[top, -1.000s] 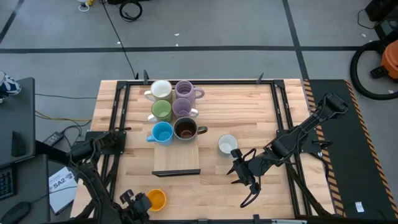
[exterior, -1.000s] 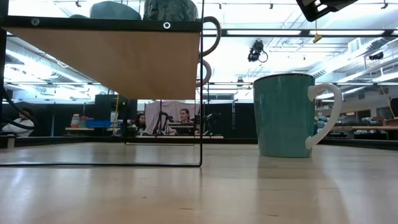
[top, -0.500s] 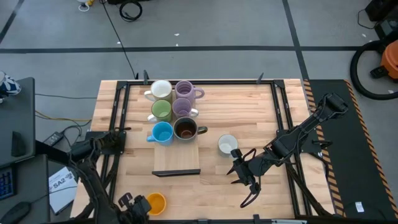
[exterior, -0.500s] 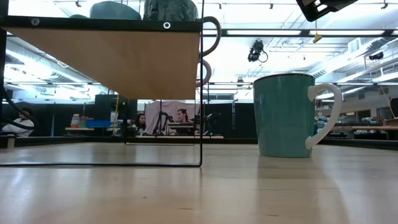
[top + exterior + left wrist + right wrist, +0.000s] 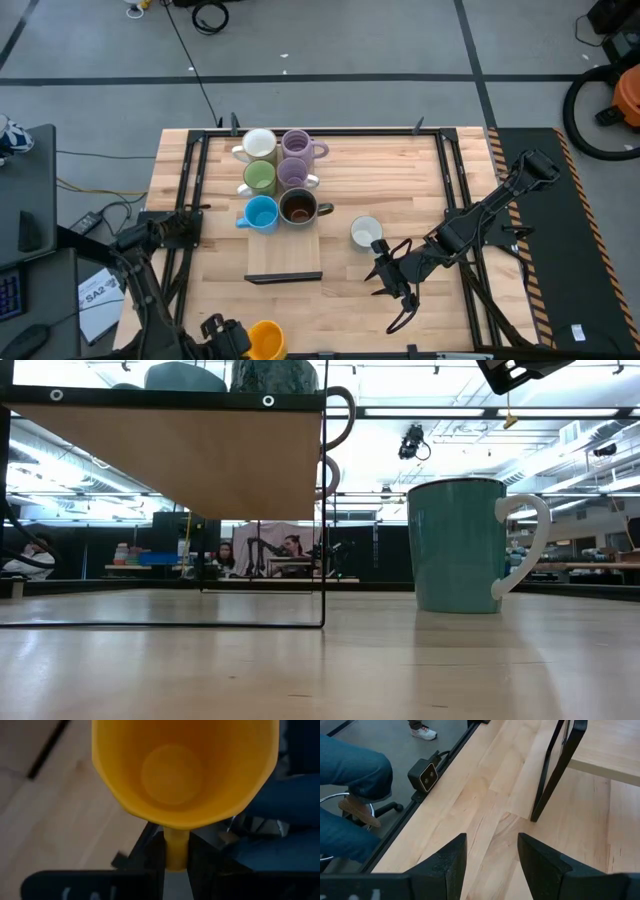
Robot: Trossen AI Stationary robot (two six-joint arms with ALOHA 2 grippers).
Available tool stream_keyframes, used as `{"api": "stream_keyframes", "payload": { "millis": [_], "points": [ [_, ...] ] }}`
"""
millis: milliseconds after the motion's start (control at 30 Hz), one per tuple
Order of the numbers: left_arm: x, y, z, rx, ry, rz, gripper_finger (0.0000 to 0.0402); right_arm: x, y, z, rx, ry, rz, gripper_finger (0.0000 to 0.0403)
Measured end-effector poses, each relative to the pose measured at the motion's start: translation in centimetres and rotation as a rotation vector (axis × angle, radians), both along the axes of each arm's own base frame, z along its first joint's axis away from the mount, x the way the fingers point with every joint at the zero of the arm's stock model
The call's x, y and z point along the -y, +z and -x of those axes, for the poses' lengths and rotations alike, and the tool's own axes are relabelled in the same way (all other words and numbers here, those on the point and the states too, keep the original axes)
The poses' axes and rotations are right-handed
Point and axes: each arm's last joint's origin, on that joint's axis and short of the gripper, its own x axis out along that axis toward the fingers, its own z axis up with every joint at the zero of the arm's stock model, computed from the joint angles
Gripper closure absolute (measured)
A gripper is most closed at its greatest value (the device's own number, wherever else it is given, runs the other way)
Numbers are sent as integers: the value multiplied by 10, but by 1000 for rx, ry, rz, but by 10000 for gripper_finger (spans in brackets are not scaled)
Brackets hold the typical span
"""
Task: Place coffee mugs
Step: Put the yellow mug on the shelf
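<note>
Coffee mugs: we counted eight; six stood clustered on a raised wooden shelf (image 5: 290,255) at the far-left part of the table (image 5: 400,180), one stood alone on the table, and one was held at the near edge.
Yellow-orange mug (image 5: 266,340): it was gripped by its handle in the left gripper (image 5: 228,338) at the near edge of the table; in the left wrist view its mouth faced the camera, so that we looked down its long axis to the round bottom, and the handle (image 5: 176,849) lay clamped between the two dark fingers (image 5: 150,852).
Lone white mug (image 5: 366,233): it stood upright on the table, mouth up, to the right of the shelf and just beside the right arm; in the low view it looked teal, with its handle (image 5: 525,545) turned to the picture's right.
Shelf mugs: a white mug (image 5: 259,144) and a lavender mug (image 5: 298,145) at the back, a light green mug (image 5: 260,177) and a second lavender mug (image 5: 293,174) in the middle, a blue mug (image 5: 260,213) and a dark brown mug (image 5: 298,208) in front; all stood upright, mouths up, touching or nearly so.
Right gripper (image 5: 390,285): it hung near the table's right part, just near of the lone white mug, with its jaws partly open and nothing between them.
Beyond the table: we saw a person's jeans-clad legs (image 5: 350,770) in the right wrist view.
</note>
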Motion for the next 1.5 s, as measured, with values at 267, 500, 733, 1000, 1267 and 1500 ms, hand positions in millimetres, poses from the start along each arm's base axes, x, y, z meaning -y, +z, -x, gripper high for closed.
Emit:
{"api": "stream_keyframes", "payload": {
  "millis": [267, 500, 733, 1000, 1267, 1500],
  "points": [
    [-32, 43, -15, 28, -29, -138, 341, 0, 0, 0, 0, -1, -1, 221],
    [-60, 66, -30, 23, -67, -212, 341, 0, 0, 0, 0, 0, -2, 222],
    [-83, 77, -43, 51, -66, -251, 341, 0, 0, 0, 0, 2, -5, 221],
    [-109, 97, -44, 79, -92, -255, 341, -1, 1, 0, -8, 33, -29, 222],
    [-133, 121, -32, 145, -108, -265, 341, -2, 1, 0, -12, 39, -33, 221],
    [-154, 110, -25, 98, -89, -327, 341, -2, 1, 0, -12, 39, -33, 222]
  ]
}}
